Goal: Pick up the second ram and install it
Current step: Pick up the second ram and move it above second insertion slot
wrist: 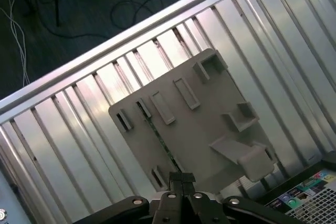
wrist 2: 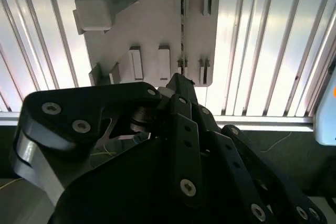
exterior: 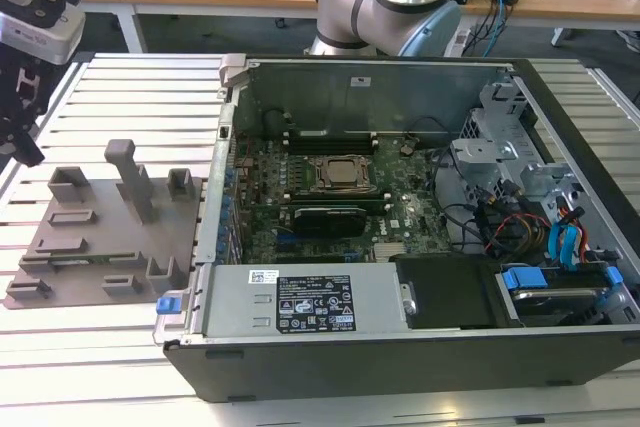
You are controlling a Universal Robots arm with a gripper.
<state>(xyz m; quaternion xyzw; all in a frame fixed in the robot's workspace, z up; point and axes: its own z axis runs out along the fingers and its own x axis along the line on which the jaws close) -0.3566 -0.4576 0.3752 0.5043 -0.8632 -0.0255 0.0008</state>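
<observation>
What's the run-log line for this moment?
end effector: above, aligned with second ram | second ram: on edge in fixture plate, not lifted | computer case: open

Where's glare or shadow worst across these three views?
Second wrist view: the table slats blow out white with glare, and the gripper is a near-black mass in front. First wrist view: milder glare streaks on the slats; the fixture plate is evenly lit. Exterior view: even light, with some shade inside the computer case.
</observation>
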